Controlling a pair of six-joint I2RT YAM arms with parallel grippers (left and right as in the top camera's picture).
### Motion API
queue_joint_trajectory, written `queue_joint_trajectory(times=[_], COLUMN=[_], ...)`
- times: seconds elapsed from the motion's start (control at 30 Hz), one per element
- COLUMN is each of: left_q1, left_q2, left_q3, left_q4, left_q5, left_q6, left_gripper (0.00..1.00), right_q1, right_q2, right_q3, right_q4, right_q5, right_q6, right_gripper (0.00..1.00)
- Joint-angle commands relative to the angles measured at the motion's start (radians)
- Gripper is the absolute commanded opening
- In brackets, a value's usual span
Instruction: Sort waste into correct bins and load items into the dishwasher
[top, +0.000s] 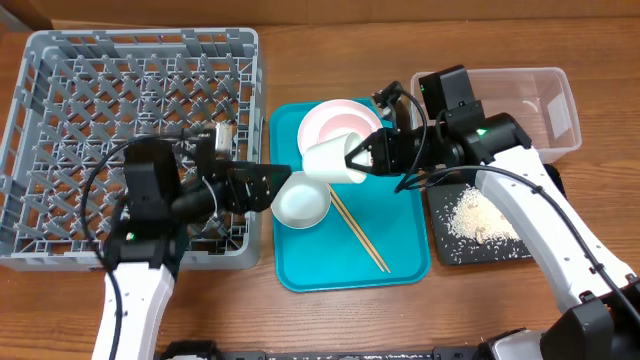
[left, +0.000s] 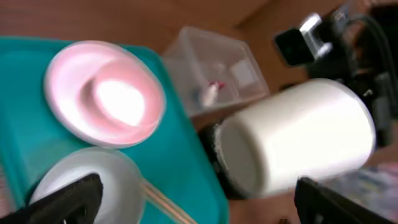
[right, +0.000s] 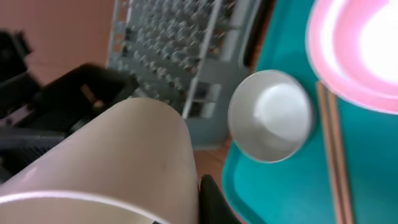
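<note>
My right gripper is shut on the white cup and holds it tilted above the teal tray; the cup fills the lower left of the right wrist view. My left gripper is open at the left edge of the white bowl, its fingers spread wide. The pink plate lies at the tray's far end. The chopsticks lie on the tray. The grey dish rack stands on the left. The red-and-white wrapper lies in the clear tub. Rice lies in the black tray.
In the left wrist view the plate, bowl and held cup show. In the right wrist view the bowl, plate, chopsticks and rack wall show.
</note>
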Motion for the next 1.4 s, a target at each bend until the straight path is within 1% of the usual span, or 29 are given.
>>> queue_joint_trajectory(times=[0.0, 0.13, 0.23, 0.33, 0.47, 0.53, 0.83, 0.87, 0.97, 1.0, 1.07, 1.2, 1.23, 1.27, 1.37], left_q1=[-0.006, -0.007, -0.013, -0.037, -0.085, -0.111, -0.197, -0.199, -0.199, -0.199, -0.199, -0.199, -0.199, -0.199, -0.199], left_q2=[0.098, 0.159, 0.186, 0.194, 0.194, 0.194, 0.194, 0.194, 0.194, 0.194, 0.194, 0.194, 0.194, 0.194, 0.194], left_q3=[0.020, 0.020, 0.020, 0.020, 0.020, 0.020, 0.020, 0.020, 0.020, 0.020, 0.020, 0.020, 0.020, 0.020, 0.020], left_q4=[0.156, 0.311, 0.412, 0.486, 0.584, 0.613, 0.618, 0.621, 0.621, 0.621, 0.621, 0.621, 0.621, 0.621, 0.621], left_q5=[0.344, 0.462, 0.514, 0.517, 0.518, 0.507, 0.401, 0.399, 0.396, 0.395, 0.395, 0.383, 0.377, 0.377, 0.377], left_q6=[-0.124, -0.207, -0.273, -0.313, -0.372, -0.376, -0.375, -0.375, -0.375, -0.375, -0.375, -0.375, -0.375, -0.375, -0.375], left_gripper=[1.00, 1.00, 1.00, 1.00, 1.00, 1.00, 0.99, 0.98, 0.88, 0.83, 0.78, 0.71, 0.64, 0.61, 0.54], right_q1=[0.009, 0.009, 0.009, 0.010, 0.011, 0.011, 0.054, 0.060, 0.070, 0.070, 0.070, 0.070, 0.070, 0.070, 0.070], right_q2=[-0.003, -0.003, -0.003, -0.003, -0.003, -0.003, -0.003, -0.003, -0.003, -0.003, -0.003, -0.003, -0.003, -0.003, -0.003], right_q3=[0.005, 0.005, 0.005, 0.005, 0.005, 0.005, 0.005, 0.005, 0.005, 0.005, 0.005, 0.005, 0.005, 0.005, 0.003], right_q4=[0.048, 0.097, 0.119, 0.155, 0.164, 0.163, 0.176, 0.180, 0.186, 0.185, 0.184, 0.166, 0.158, 0.154, 0.154], right_q5=[-0.167, -0.248, -0.274, -0.340, -0.345, -0.345, -0.352, -0.352, -0.351, -0.351, -0.348, -0.312, -0.292, -0.287, -0.287], right_q6=[-0.016, -0.015, -0.011, -0.011, -0.011, -0.011, -0.011, -0.011, -0.012, -0.012, -0.011, -0.011, -0.011, -0.012, -0.012], right_gripper=[0.04, 0.04, 0.04, 0.04, 0.04, 0.04, 0.04, 0.04, 0.04, 0.04, 0.04, 0.04, 0.04, 0.04, 0.04])
